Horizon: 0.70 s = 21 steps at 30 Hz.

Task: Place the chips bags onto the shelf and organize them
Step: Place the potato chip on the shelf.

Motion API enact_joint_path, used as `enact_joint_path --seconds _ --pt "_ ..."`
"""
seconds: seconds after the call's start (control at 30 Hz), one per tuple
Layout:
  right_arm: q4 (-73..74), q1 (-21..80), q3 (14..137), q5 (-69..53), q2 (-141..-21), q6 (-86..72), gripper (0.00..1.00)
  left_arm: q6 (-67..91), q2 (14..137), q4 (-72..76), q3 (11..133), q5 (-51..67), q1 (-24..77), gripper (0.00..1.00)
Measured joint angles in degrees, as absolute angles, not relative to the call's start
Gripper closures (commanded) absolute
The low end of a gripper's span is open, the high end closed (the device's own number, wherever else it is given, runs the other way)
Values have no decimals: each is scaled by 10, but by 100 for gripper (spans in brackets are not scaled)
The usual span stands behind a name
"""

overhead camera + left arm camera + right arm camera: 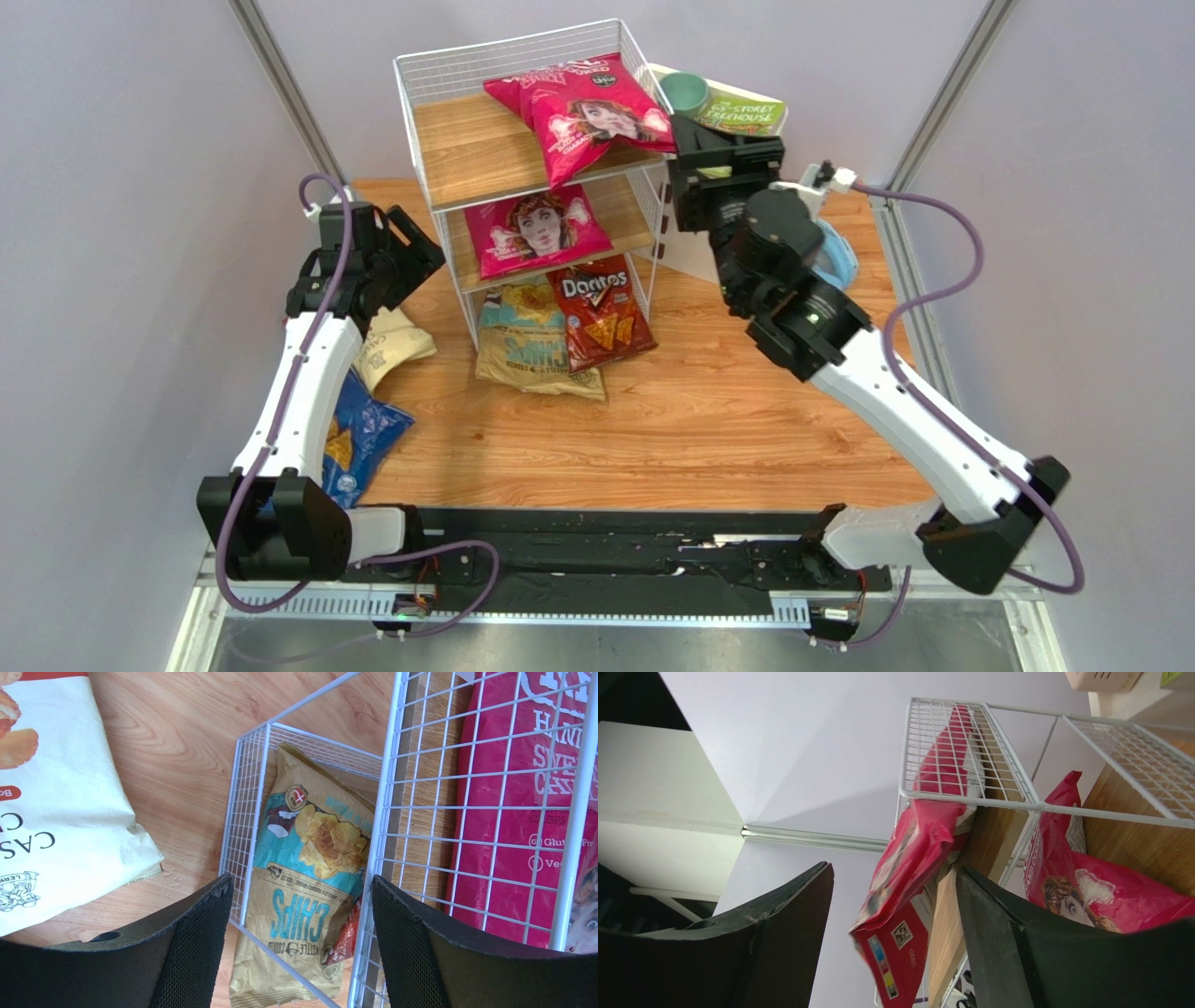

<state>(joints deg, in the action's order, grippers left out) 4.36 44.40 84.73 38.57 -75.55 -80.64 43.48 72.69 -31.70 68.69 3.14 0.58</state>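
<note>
The white wire shelf [435,105] stands at the back middle. One magenta bag [582,112] lies on the top tier and overhangs its front edge. A second magenta bag [536,231] is on the middle tier. The tan-and-teal CHIPS bag [522,343] and red Doritos [601,311] lie at the bottom tier, sticking out forward. The orange-and-cream bag [390,343] and blue Doritos [354,441] lie on the table at left. My left gripper [414,252] is open and empty beside the shelf's left mesh [246,812], over the CHIPS bag [309,875]. My right gripper [894,871] is open and empty by the overhanging magenta bag [913,882].
A green book [741,109] and a teal bowl [683,91] sit behind the shelf at right, with a white unit [687,259] beside the shelf. The cream bag [56,798] lies just left of my left fingers. Grey walls enclose the table.
</note>
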Motion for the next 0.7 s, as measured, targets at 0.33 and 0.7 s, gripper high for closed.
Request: enact_joint_path --seconds 0.33,0.7 --pt "196 415 784 376 -545 -701 32 461 706 -415 709 4 3 18" --pt "389 289 808 129 -636 -599 28 476 672 -553 740 -148 -38 14"
